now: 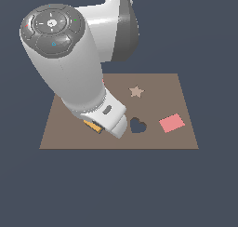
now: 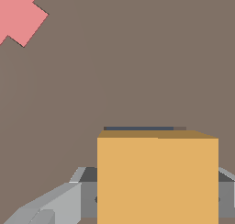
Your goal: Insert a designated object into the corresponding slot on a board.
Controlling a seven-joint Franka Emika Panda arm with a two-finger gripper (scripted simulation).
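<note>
Hand (image 2: pixel 157 199) clamped on orange block (image 2: pixel 157 182) | block edge at board (image 1: pixel 69 133) | heart hole (image 1: pixel 137 125) near

You see a small tan star shape (image 1: pixel 136 91), a dark heart-shaped hole (image 1: pixel 137 125) below it, and a flat pink rectangle (image 1: pixel 172 123) toward the exterior view's right.

A simulated test scene is showing here, not a real room. A flat brown board (image 1: pixel 69 133) is lying on a featureless dark blue-grey ground (image 1: pixel 116 189), everything rendering smooth and textureless.
</note>
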